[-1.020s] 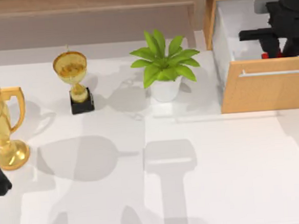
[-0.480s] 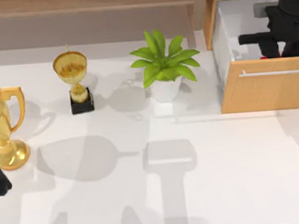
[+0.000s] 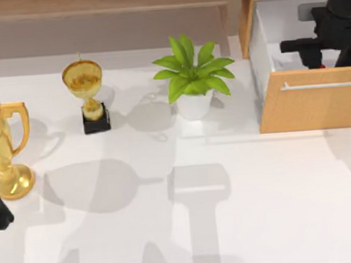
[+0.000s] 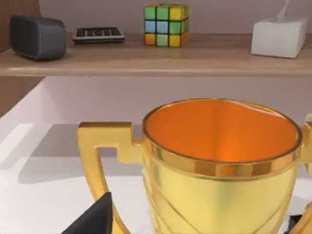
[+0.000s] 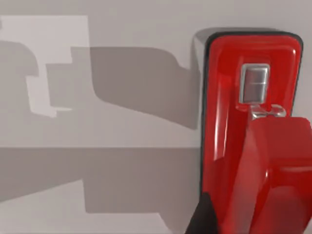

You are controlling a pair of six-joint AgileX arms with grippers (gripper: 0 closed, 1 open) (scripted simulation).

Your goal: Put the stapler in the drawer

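I hold my right gripper point(image 3: 322, 54) down inside the open drawer point(image 3: 312, 104) at two o'clock, apparently no longer grasping the stapler point(image 5: 251, 131) (low, for gentle release).

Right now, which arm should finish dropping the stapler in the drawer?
Right. The right gripper is over the open drawer, with the stapler right beneath it against the white interior. The left arm is parked at the table's left edge beside the large gold trophy.
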